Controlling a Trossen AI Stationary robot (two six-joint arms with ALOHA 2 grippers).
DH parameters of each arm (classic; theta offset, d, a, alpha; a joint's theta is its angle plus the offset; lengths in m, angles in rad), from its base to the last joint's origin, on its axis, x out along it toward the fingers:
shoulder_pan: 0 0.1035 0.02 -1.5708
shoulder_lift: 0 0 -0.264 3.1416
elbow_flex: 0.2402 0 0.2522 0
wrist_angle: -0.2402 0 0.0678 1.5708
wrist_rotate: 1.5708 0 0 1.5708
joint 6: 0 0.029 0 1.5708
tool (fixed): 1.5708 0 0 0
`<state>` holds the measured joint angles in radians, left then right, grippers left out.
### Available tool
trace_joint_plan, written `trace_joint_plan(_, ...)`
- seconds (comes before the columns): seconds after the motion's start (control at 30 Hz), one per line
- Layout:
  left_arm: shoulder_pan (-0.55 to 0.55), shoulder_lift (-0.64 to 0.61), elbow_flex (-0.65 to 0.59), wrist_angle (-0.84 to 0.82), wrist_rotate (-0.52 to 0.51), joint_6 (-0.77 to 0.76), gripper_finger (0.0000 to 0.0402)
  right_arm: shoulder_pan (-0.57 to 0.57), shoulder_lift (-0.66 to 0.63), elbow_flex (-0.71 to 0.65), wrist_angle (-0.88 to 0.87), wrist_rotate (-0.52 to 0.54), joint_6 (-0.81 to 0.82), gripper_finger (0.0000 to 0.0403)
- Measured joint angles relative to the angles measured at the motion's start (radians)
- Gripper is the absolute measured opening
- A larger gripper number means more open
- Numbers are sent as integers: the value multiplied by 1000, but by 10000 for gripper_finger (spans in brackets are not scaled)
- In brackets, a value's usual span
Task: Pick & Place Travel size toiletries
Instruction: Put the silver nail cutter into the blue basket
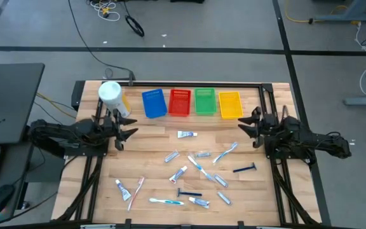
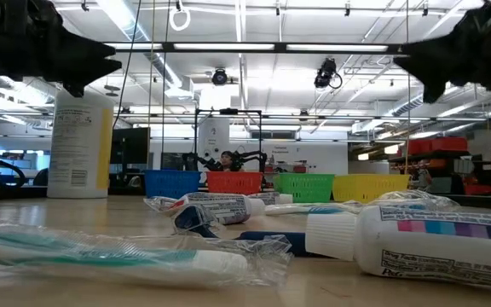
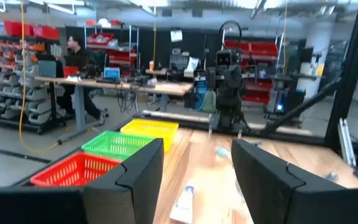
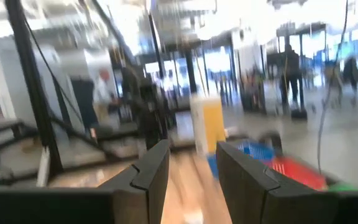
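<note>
Across the middle of the desk (image 1: 151, 143) the travel size toiletries (image 1: 192, 172) are lying scattered, toothpaste tubes, toothbrushes and a couple of dark blue razors, with one tube (image 1: 186, 134) sitting apart closer to the baskets. Nothing looks like it's sitting in the blue basket (image 1: 153, 103), red basket (image 1: 180, 102), green basket (image 1: 204, 101) or yellow basket (image 1: 230, 104) lined up along the far edge, so I'm guessing the job is only at the reach-for-the-first-item stage. The left pincer (image 1: 127, 129) is hovering off the desk at the left side, just beside the big white canister (image 1: 110, 93), fingers partly open and holding nothing. The right pincer (image 1: 248, 124) is hanging at the right side near the yellow basket, fingers parted a fair bit and also empty. Both are pointing inward at each other over the bare strip between baskets and clutter. For the next move, I'd say one arm is needing to swing down toward the pile, line its fingers across a thin item, and drop nearly flat to the wood, since these things are lying so low. The crinkly wrappers on the toothbrushes are probably going to be slippery.
</note>
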<state>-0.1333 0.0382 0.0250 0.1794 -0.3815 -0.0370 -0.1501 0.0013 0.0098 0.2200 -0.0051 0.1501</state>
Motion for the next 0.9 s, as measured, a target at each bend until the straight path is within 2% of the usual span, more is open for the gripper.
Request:
trace_joint_plan(0.13,22,98,0,147,-13,34,198,0,0,0,120,1,0,142)
trace_joint_plan(0.3,64,289,0,232,-60,-93,198,0,0,0,196,53,-4,142)
trace_joint_plan(0.37,77,381,0,282,-57,-132,198,0,3,0,204,177,-74,142)
trace_joint_plan(0.47,90,532,0,399,-53,-144,198,0,21,0,215,501,-104,142)
trace_joint_plan(0.53,90,638,16,453,-52,-150,198,0,38,0,179,614,-90,142)
trace_joint_plan(0.63,90,798,74,472,-19,-188,198,-1,81,0,173,568,-68,142)
trace_joint_plan(0.8,85,1073,208,465,93,-173,198,-20,172,0,326,417,-136,142)
trace_joint_plan(0.9,72,1210,281,461,135,-221,198,-32,215,0,373,393,-148,142)
